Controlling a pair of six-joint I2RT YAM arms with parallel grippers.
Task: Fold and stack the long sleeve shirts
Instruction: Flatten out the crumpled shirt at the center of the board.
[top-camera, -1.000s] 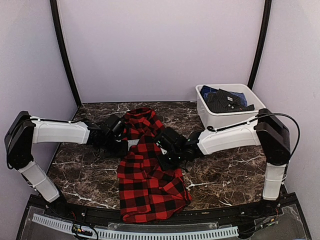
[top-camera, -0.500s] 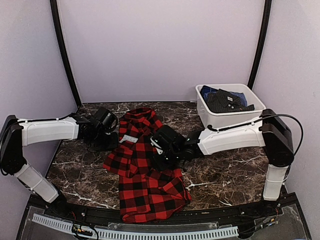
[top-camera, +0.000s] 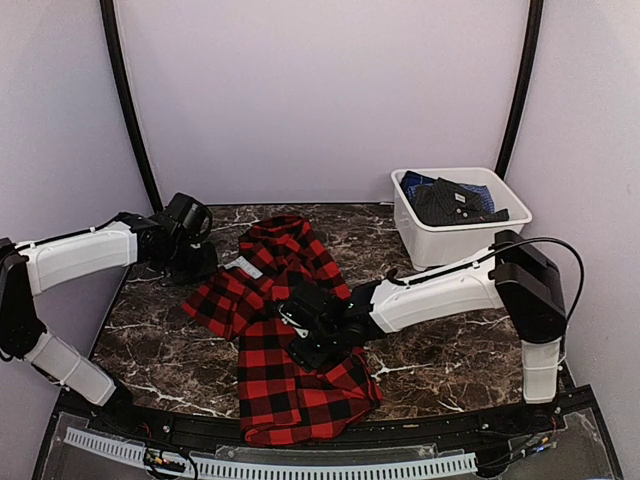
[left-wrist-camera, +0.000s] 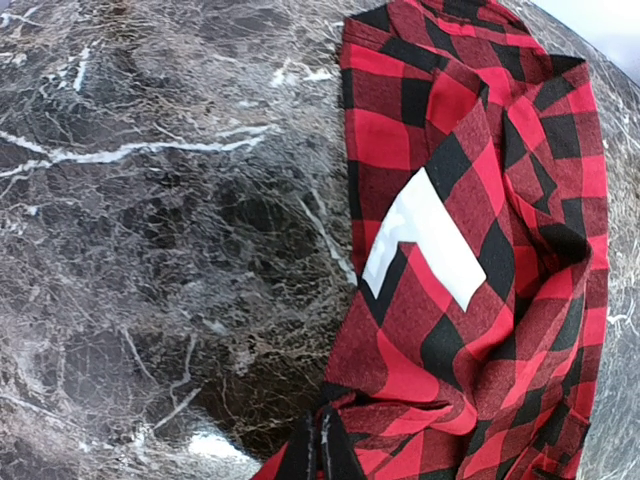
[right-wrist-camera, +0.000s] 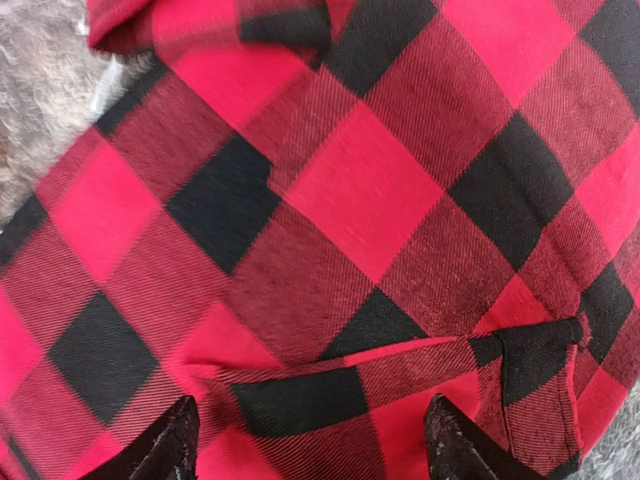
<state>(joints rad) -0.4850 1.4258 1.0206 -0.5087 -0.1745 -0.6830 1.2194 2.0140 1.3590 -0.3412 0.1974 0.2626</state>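
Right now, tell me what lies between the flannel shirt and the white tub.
Bare marble table separates the flannel shirt from the white tub, seen in the top view; the right arm runs along that gap's near side.

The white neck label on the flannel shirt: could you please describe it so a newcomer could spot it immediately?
On the dark marble table, a red-and-black checked flannel shirt lies crumpled in the middle. Toward its far-left part sits the neck label: a small plain white patch, the only white on the cloth.
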